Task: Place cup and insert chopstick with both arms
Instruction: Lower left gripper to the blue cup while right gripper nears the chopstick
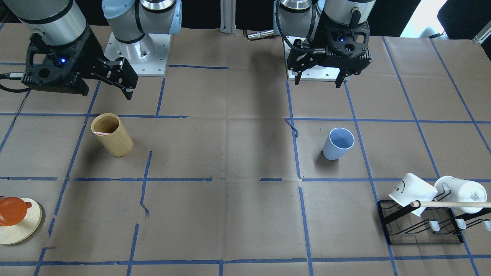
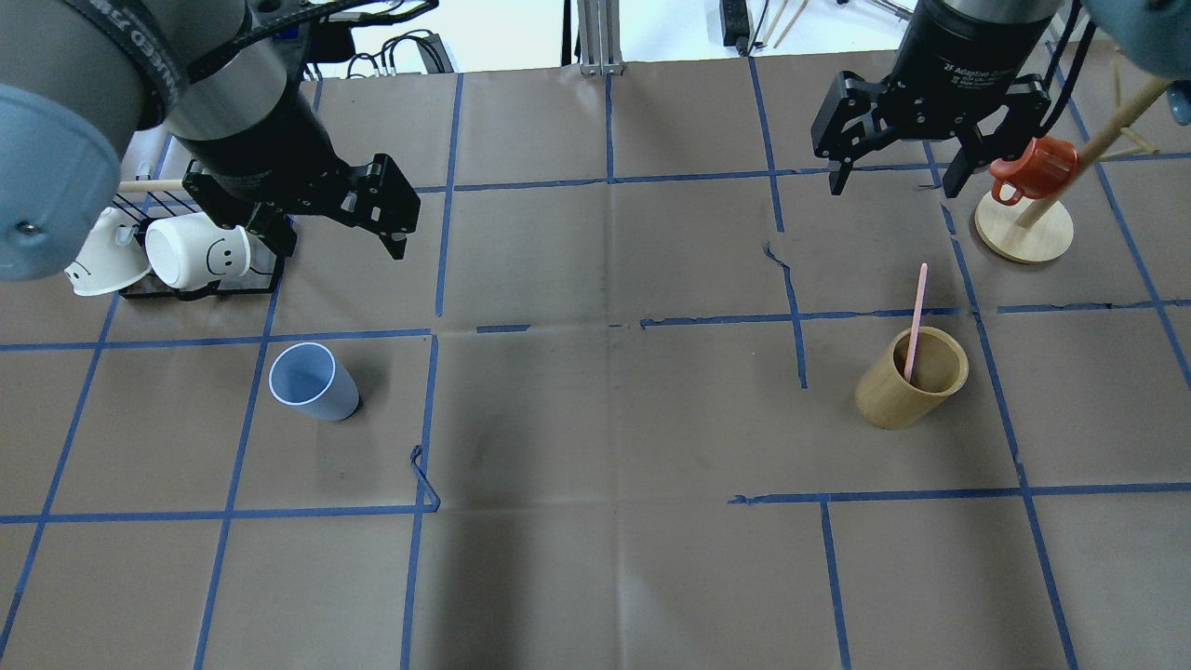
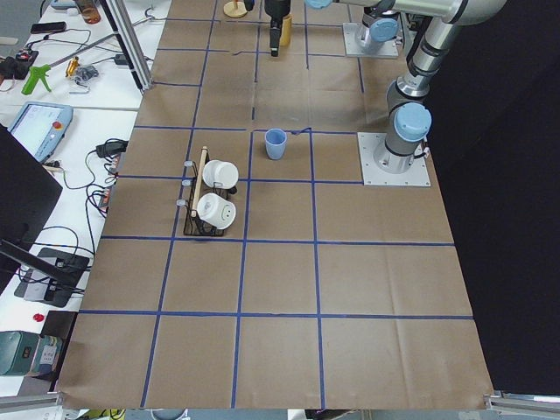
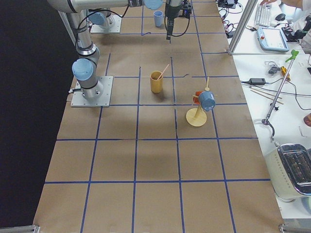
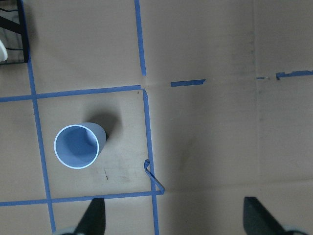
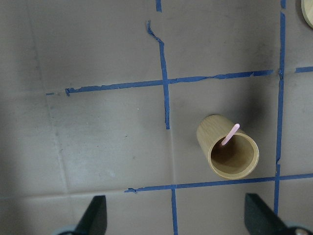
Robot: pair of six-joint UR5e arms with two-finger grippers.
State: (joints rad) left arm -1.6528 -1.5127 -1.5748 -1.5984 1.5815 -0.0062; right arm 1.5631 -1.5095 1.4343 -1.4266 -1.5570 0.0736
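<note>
The cup (image 2: pixel 312 381) stands upright on the table (image 2: pixel 595 419), mouth up and empty, inside one of the squares of blue tape on my left side. Nothing touches it. The chopstick (image 2: pixel 916 321) is well apart from it, over on my right side. Its lower end sits inside the wooden holder (image 2: pixel 884 395) and its upper end leans out over the rim.

My left pincer (image 1: pixel 317 82) hangs above the table with its fingers spread and nothing between them. From its wrist camera the cup lies off to one side, not under the gap. My right pincer (image 2: pixel 893 186) is spread just as wide and also empty, raised above the table, with the holder below it and a little aside.

I can't settle how far along I am. If the stick belongs in the holder and the cup only had to be set down, both parts look done and I have let go. If the stick is meant for the cup, nothing counts yet. My right pincer would have to lift the stick out and carry it across, and my left might have to bring the cup closer.

Further out, two white mugs (image 2: pixel 191 251) lie on a black rack near my left arm. A red mug (image 2: pixel 1033 167) hangs on a wooden stand near my right.
</note>
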